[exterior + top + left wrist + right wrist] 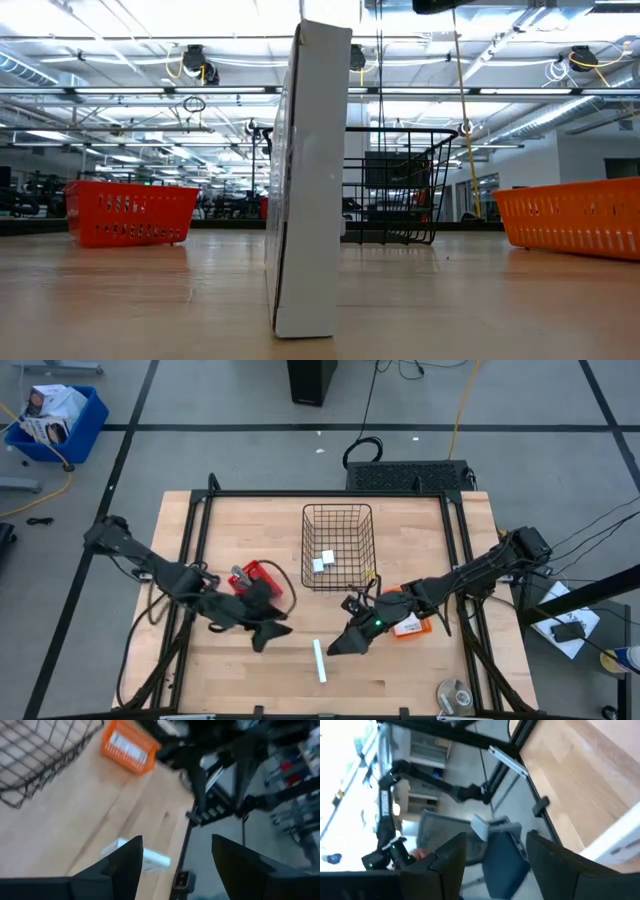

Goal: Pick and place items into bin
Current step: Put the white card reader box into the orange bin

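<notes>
— Where are the pincers?
— Right pincer (pixel 340 648) and left pincer (pixel 262 641) hang toward the surface's (pixel 420 680) front edge, fingers apart, holding nothing.
— And the items?
— A white card (pixel 320 661) lies between them, nearer the right one. Two white blocks (pixel 322 561) sit in the wire basket (pixel 338 547) toward the back edge.

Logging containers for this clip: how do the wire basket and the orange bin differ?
The wire basket is black open mesh, larger, at the table's middle back, holding two small white blocks. The orange bin is slotted plastic, smaller, under the right arm. Both sit on the wooden table.
</notes>
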